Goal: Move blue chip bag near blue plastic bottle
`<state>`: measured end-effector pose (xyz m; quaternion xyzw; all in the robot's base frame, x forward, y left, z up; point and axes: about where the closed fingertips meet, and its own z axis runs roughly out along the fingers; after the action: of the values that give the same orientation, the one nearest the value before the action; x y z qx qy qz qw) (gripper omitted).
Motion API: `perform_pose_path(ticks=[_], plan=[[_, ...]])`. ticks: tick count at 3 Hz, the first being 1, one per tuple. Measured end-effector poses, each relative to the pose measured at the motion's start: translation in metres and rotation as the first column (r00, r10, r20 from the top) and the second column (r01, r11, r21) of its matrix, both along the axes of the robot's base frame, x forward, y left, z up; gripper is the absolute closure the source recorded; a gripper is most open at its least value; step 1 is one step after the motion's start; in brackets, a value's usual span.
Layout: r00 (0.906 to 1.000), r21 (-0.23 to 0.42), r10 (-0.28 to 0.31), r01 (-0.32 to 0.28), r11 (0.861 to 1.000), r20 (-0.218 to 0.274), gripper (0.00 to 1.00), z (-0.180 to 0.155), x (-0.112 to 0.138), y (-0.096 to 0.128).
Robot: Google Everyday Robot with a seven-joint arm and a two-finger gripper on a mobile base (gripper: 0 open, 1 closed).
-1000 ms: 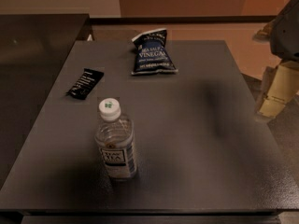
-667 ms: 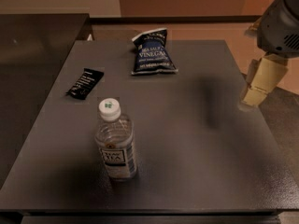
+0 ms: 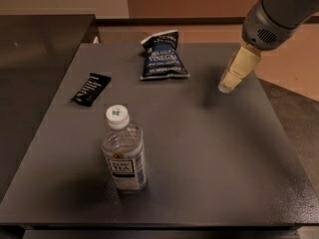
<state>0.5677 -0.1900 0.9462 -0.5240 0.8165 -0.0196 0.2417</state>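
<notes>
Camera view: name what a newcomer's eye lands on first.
The bottle stands upright on the near left of the table, closest to the camera. The chip bag lies flat by the far edge, well apart from it, with a small black wrapper off to the left. The end effector hangs above the table's far right, clear of the bag.

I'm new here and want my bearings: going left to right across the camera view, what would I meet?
black wrapper → blue plastic bottle → blue chip bag → pincer, hanging over the table's far right part.
</notes>
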Motion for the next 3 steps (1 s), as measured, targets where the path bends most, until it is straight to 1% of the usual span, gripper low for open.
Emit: perform_pose_path(ticks=[1, 2, 3], plan=[[0.9972, 0.07, -0.074, 0.074, 0.995, 0.004, 0.0, -0.014, 0.044, 0.014], [0.9899, 0.138, -0.139, 0.141, 0.98, -0.027, 0.0, -0.032, 0.081, 0.036], [0.9848, 0.188, -0.155, 0.168, 0.968, -0.078, 0.0, -0.051, 0.104, 0.065]])
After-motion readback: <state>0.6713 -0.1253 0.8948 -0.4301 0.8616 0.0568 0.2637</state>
